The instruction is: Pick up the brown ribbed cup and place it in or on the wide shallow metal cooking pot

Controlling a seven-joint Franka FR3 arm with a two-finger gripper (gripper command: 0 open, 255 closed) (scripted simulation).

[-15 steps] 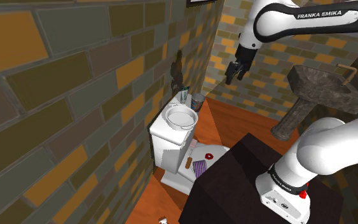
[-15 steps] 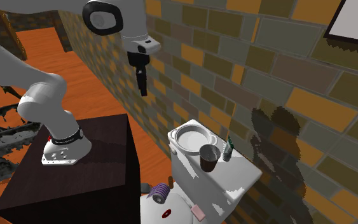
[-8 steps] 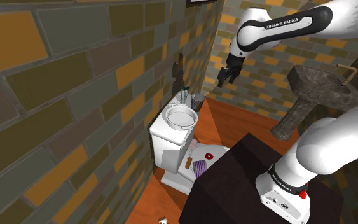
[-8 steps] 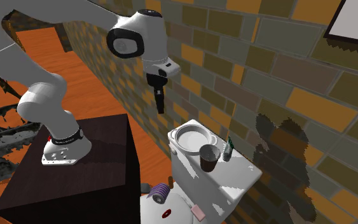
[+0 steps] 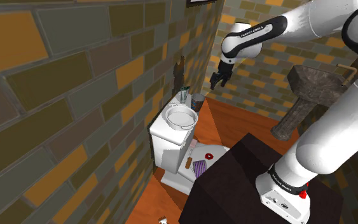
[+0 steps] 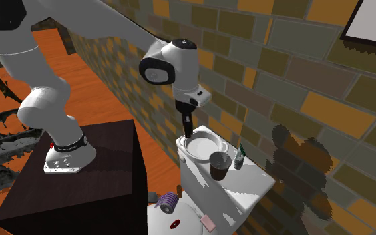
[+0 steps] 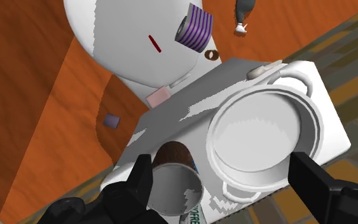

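Note:
The brown ribbed cup [image 7: 175,154] stands upright on a white toilet tank lid [image 7: 184,114], close beside the wide shallow pale pot [image 7: 255,128], which has loop handles. In the wrist view my open gripper [image 7: 225,181] looks down on both, one finger by the cup and the other past the pot's rim, with nothing held. From the shoulder view the gripper [image 5: 217,79] hangs above and to the right of the cup [image 5: 198,100] and pot [image 5: 182,117]. In the second exterior view the gripper [image 6: 186,127] hovers just over the pot [image 6: 201,143], left of the cup [image 6: 220,165].
A greenish tube [image 6: 241,155] stands behind the cup against the brick wall [image 5: 75,95]. A purple striped roll [image 7: 194,27] and a small pink item [image 7: 159,97] lie on the toilet lid below. A stone pedestal sink [image 5: 317,89] stands at the shoulder view's right. The dark stand [image 5: 247,178] is near.
The arm has swung toward the toilet tank and come down. The gripper went from high beside the wall to just above the pot and cup. Nothing else moved.

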